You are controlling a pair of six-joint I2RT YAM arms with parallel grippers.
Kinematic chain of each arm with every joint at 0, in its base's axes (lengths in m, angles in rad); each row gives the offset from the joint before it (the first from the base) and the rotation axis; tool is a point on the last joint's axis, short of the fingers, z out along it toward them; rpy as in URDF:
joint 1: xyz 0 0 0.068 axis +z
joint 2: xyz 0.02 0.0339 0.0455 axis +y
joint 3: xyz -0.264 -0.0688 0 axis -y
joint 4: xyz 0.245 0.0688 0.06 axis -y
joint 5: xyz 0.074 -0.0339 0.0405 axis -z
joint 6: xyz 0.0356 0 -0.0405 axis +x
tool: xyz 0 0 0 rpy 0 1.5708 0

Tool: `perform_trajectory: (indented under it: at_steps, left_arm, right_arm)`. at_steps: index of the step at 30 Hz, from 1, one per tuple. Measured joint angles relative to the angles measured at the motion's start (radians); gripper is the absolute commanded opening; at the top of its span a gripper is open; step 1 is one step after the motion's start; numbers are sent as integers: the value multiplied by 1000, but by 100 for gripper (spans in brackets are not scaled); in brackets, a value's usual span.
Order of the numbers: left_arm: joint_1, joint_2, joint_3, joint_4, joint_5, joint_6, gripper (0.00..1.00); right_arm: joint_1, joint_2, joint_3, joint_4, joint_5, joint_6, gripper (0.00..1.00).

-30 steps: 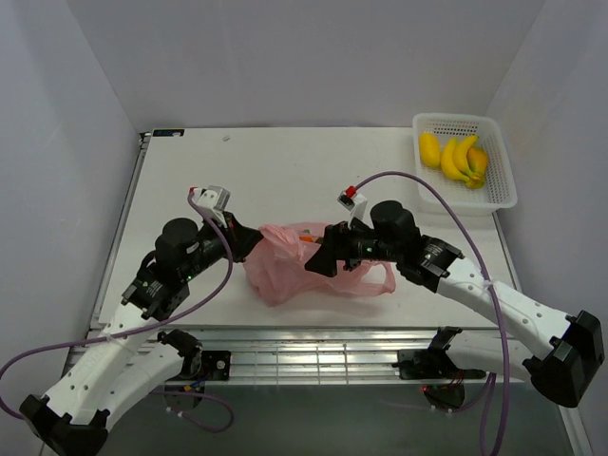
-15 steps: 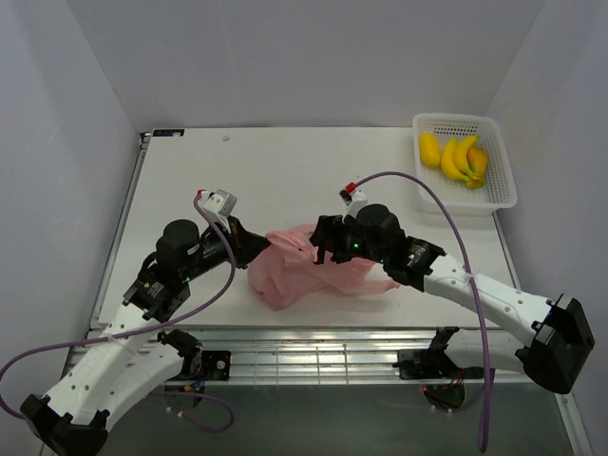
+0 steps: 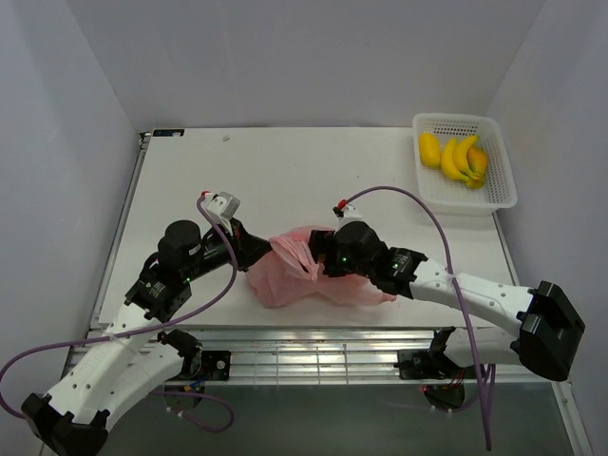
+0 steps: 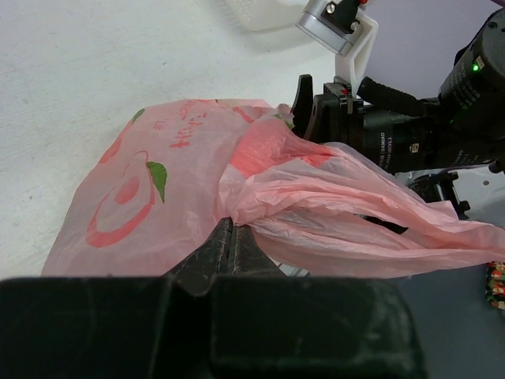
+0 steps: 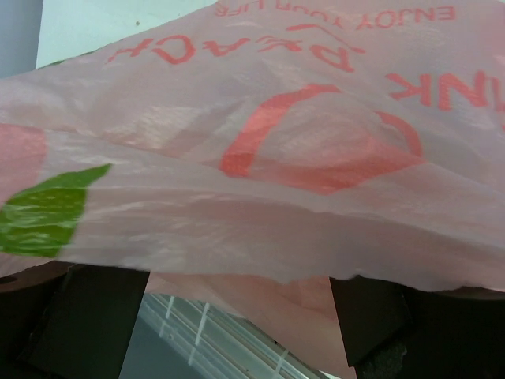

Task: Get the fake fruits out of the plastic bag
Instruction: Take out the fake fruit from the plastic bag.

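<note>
On the near half of the table (image 3: pixel 285 171), the pink plastic bag (image 3: pixel 277 280) lies crumpled between the two arms. The left gripper (image 3: pixel 255 249) is pressed together on a gathered fold at the bag's left end, and its wrist view shows the film bunched right at the closed jaws. The right gripper (image 3: pixel 312 258) sits at the bag's right side with its fingers (image 5: pixel 87 316) spread wide. The film is draped across them, not pinched, and whether the tips are inside the mouth is hard to tell. Seen upside down from the right wrist, red print on the bag reads "ENJOY YOUR LIFE" and "PEACH", with what looks like "PINK" beside it. There is also a red peach outline with a green leaf. A reddish patch behind the film may be a fruit inside. At the far right corner a white basket (image 3: pixel 464 121) holds the banana bunch (image 3: pixel 464 157), with a yellow oval fruit (image 3: pixel 429 149) to its left and an orange oval fruit (image 3: pixel 480 163) to its right.
</note>
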Motion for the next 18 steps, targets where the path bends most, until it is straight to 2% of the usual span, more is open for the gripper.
perform_trajectory:
  at_steps: [8,18]
  left_arm:
    - [0,0,-3,0,21,0,0]
    - [0,22,-3,1,51,4,0]
  right_arm:
    - [0,-100,-59,-6,158,90,90]
    - [0,-194,-74,3,214,84,90]
